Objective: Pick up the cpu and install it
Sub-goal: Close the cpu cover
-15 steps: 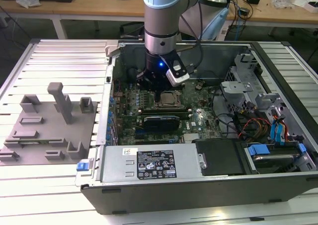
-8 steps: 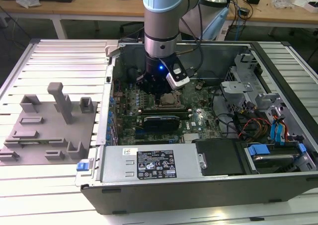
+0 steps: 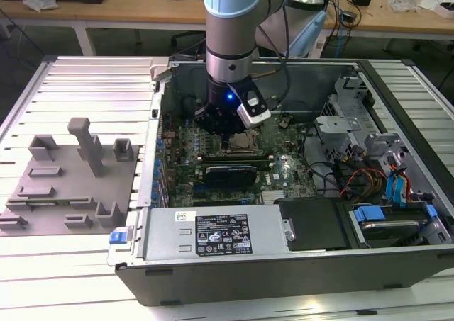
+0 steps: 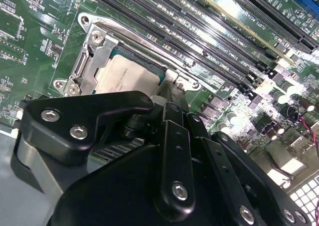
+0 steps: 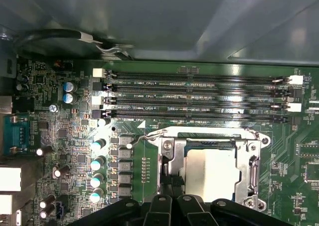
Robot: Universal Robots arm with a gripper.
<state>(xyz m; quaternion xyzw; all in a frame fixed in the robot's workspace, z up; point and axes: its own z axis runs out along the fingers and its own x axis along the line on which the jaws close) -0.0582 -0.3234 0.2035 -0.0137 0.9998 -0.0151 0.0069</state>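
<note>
The cpu (image 4: 127, 76), a flat square chip with a silvery top, lies inside the metal socket frame (image 4: 92, 51) on the green motherboard. In the first wrist view the cpu (image 5: 212, 171) sits level within the frame (image 5: 251, 171). My gripper (image 4: 169, 94) hangs right over the socket, its black tip at the edge of the chip. In the exterior view the arm reaches straight down into the open computer case, with the gripper (image 3: 237, 142) just above the socket (image 3: 250, 146). The gripper's black body hides part of the chip in both wrist views.
Memory slots (image 5: 199, 99) run beside the socket. A black card (image 3: 230, 173) lies in front of it, then the power supply (image 3: 213, 232). Drive bays and cables (image 3: 383, 186) fill the exterior view's right. A grey fixture plate (image 3: 71, 179) stands outside the case at the exterior view's left.
</note>
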